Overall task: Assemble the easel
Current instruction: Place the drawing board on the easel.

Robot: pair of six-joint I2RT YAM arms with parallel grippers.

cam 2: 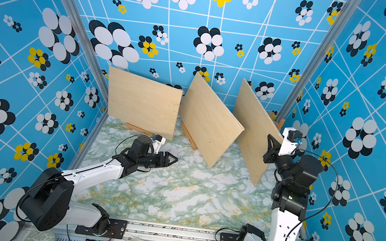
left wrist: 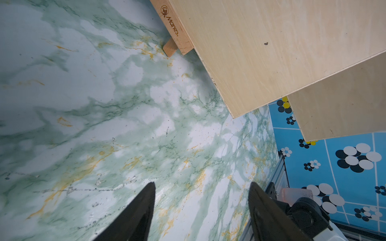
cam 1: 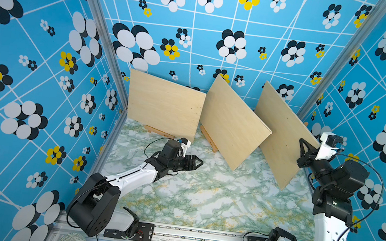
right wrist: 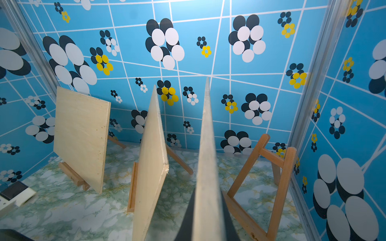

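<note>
Both top views sit high above the silver aluminium front rail (cam 1: 198, 234), tilted down toward the blue flowered back wall (cam 1: 224, 22), sharing the green-white marble tabletop (cam 2: 178, 194). Left wrist view hangs close over that tabletop, catching the middle pale plywood board (left wrist: 271, 52). Right wrist view looks edge-on, close, along the rightmost pale plywood board (right wrist: 205, 146) toward that wall.

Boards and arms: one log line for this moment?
right gripper: shut on right board | left gripper: open, empty, above table | left board, middle board: on easels

Three plywood boards (cam 1: 163, 105) (cam 1: 232, 126) (cam 1: 280, 136), three small wooden easels (right wrist: 72, 176) (right wrist: 132, 187) (right wrist: 271, 156), two robot arms (cam 1: 129, 178) (cam 1: 328, 232).
</note>
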